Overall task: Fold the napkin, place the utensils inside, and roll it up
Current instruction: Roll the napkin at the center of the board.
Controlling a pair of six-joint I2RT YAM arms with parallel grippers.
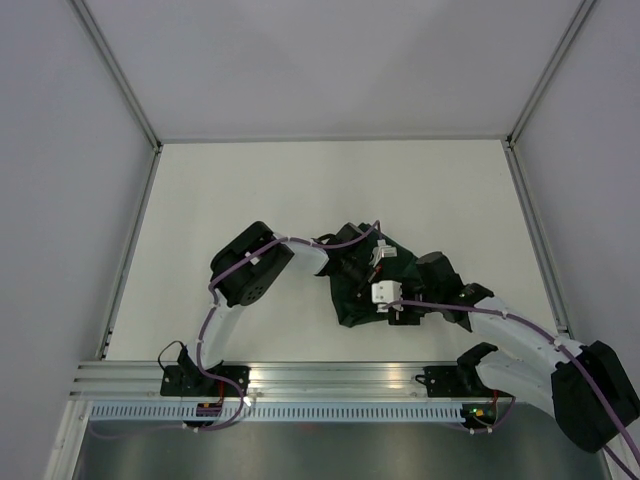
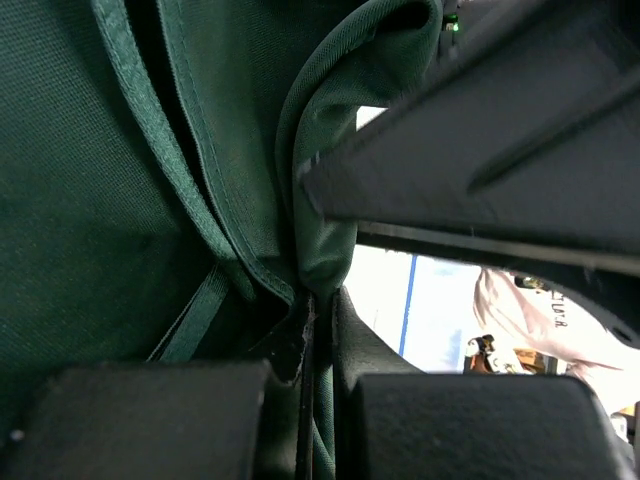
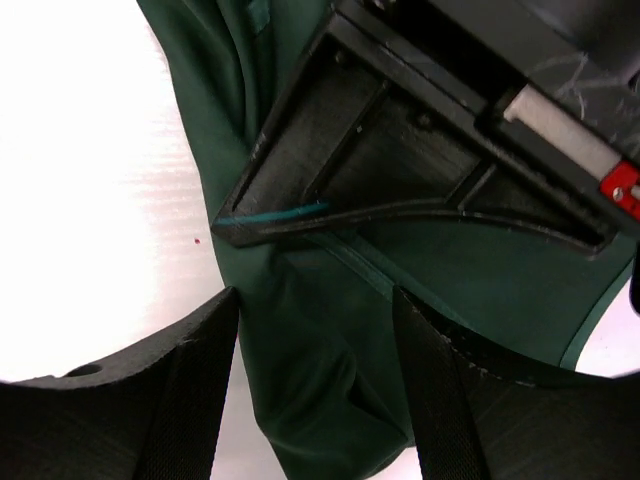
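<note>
Out on the surface (image 1: 300, 190), the left tool (image 2: 312, 345) pinches the bunched napkin (image 1: 352, 300), the right tool (image 3: 315, 345) straddles it agape; I'd spread it flat before folding.

One table (image 1: 250, 190) is carrying everything here. One napkin (image 1: 355, 295), a dark green cloth, is lying bunched nearer the near edge than the far edge, roughly midway between the left and right edges. Two arms are reaching over it, the left arm (image 1: 250, 272) and the right arm (image 1: 530, 345), both sitting at the near edge. Two grippers are meeting at the cloth, the left gripper (image 2: 315, 320) and the right gripper (image 3: 315, 295). Two purple cables (image 1: 207, 325) are running along the arms, one apiece.
</note>
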